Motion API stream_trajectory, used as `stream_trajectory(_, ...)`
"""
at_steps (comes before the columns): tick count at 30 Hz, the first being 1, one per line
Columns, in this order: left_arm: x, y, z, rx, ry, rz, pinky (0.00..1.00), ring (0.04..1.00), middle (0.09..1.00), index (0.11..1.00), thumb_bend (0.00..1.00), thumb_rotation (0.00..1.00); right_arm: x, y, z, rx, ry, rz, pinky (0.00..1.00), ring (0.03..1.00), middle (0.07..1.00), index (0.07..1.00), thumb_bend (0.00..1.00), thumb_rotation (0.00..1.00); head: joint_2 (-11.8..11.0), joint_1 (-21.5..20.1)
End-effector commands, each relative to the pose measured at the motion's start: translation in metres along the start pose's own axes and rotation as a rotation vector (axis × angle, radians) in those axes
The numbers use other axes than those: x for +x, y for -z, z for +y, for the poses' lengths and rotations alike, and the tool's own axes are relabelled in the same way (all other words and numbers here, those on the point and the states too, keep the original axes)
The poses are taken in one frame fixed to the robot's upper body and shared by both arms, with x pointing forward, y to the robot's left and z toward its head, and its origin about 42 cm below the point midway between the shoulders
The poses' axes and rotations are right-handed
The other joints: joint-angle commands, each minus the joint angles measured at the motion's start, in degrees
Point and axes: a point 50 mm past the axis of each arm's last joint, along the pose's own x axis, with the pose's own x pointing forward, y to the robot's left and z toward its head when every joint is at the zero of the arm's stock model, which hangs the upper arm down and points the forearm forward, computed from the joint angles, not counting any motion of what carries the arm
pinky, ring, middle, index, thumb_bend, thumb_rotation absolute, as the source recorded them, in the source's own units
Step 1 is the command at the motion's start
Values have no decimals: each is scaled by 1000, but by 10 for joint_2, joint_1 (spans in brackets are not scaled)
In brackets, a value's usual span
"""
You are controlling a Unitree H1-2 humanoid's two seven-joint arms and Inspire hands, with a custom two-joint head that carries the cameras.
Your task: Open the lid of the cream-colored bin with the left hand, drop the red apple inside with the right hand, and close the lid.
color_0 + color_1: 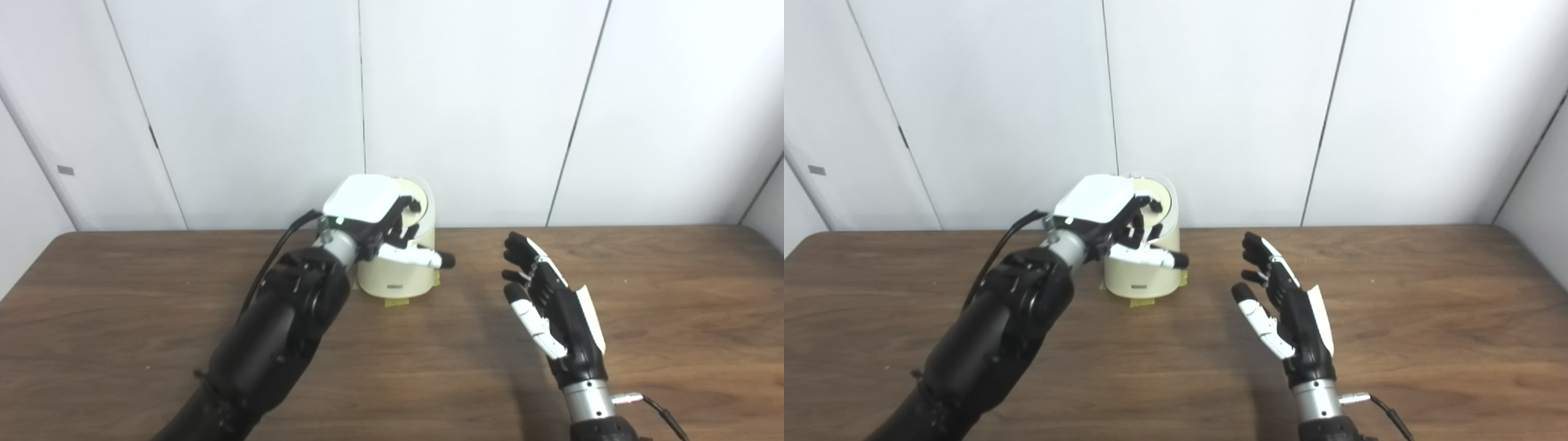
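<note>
The cream-colored bin stands at the back middle of the wooden table, near the wall. Its round lid is tipped up and back, so the top is uncovered. My left hand sits over the bin's left top, with curled fingers against the raised lid and the thumb stretched right across the bin's front. To the right of the bin my right hand hovers open, palm turned left, holding nothing. No red apple shows in either view, and the inside of the bin is hidden.
Yellow tape strips lie under the bin's base. White wall panels rise just behind the table's back edge. A black cable loops from my left wrist.
</note>
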Motion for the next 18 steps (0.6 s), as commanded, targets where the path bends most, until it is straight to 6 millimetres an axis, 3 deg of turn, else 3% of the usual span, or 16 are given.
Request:
stream_trajectory(1, -1, -7, 39, 14, -137, -42, 1000, 765, 771, 792, 952, 889, 12, -13, 0, 7, 3, -93, 775, 863, 876, 874, 398, 688, -1, 0)
stream_trajectory(5, -10, -10, 59, -7, -214, -59, 990, 770, 769, 786, 944, 871, 13, -12, 1, 7, 7, -88, 774, 862, 875, 875, 403, 684, -4, 0)
stream_trajectory(12, -25, -12, 76, -24, -295, -72, 1000, 763, 756, 778, 937, 837, 13, -13, 2, 14, 3, -91, 773, 862, 875, 875, 387, 667, -7, -1)
stream_trajectory(18, -51, -13, 88, -28, -381, -115, 1000, 736, 732, 744, 932, 839, 13, -13, 2, 14, 5, -83, 772, 862, 874, 871, 401, 673, -7, -1)
